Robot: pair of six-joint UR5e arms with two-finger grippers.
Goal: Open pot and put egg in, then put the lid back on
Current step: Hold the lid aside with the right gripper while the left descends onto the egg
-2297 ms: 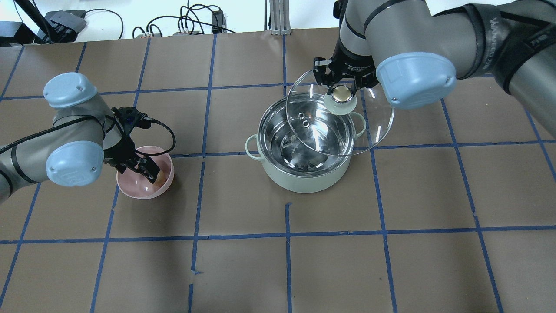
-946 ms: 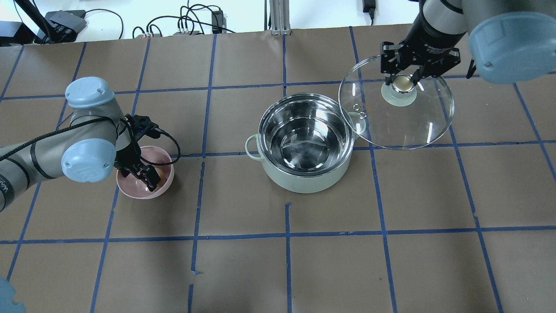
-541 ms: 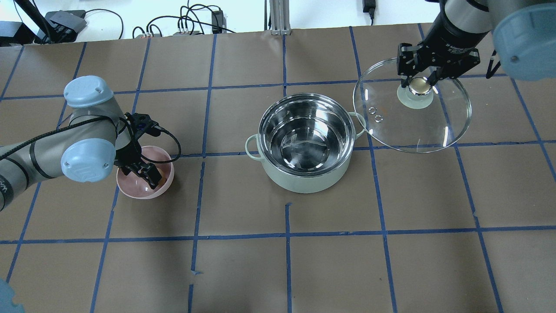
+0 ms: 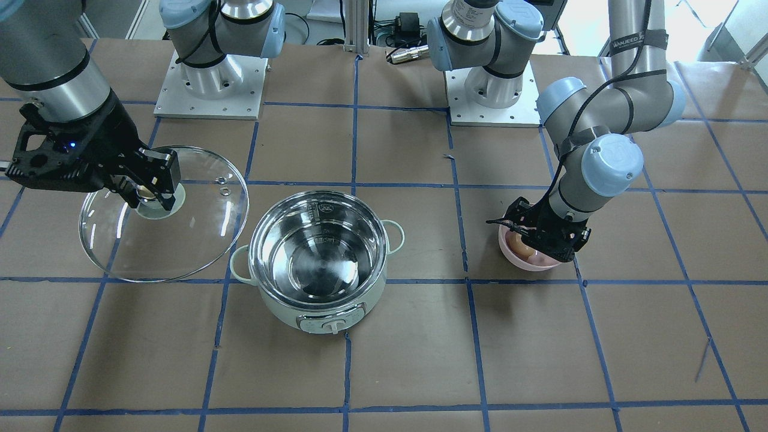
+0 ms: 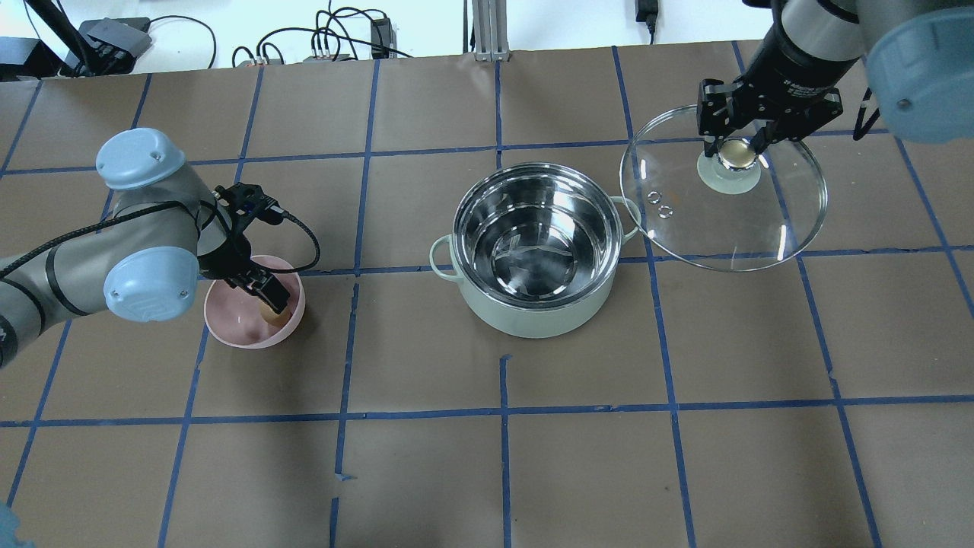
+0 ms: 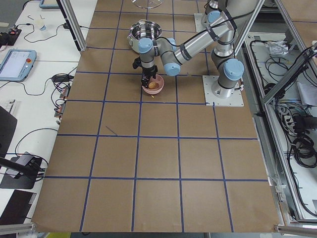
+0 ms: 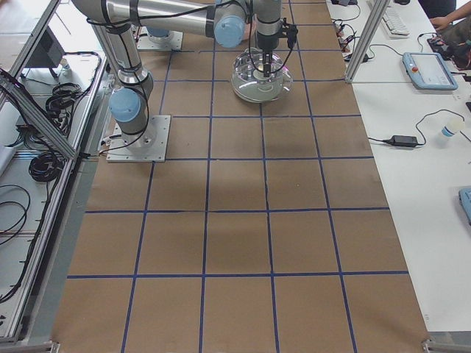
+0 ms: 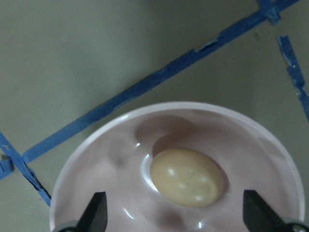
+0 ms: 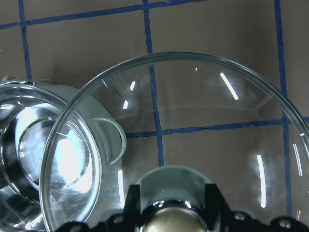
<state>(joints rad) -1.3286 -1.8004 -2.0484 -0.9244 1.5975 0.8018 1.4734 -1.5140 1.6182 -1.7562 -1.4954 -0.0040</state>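
Observation:
The mint-green pot [image 5: 533,323] stands open mid-table, its steel inside bare; it also shows in the front view [image 4: 327,309]. My right gripper [image 5: 733,146] is shut on the knob of the glass lid [image 5: 723,221] and holds it in the air to the right of the pot, clear of the rim. The lid also shows in the front view [image 4: 162,240]. The light-brown egg [image 8: 187,177] lies in a pink bowl [image 5: 232,323]. My left gripper [image 5: 264,299] is open and just over the bowl, its fingers still above the egg [image 5: 271,313] without touching it.
Blue tape lines divide the brown table cover into squares. Cables and boxes [image 5: 114,34] lie along the far edge, with an aluminium post [image 5: 483,30] at the middle. The two arm bases [image 4: 210,84] [image 4: 492,90] stand on the robot's side.
My right gripper has carried the lid off the pot and out to the right, then nearly stopped. My left gripper has shifted slightly over the bowl, still open.

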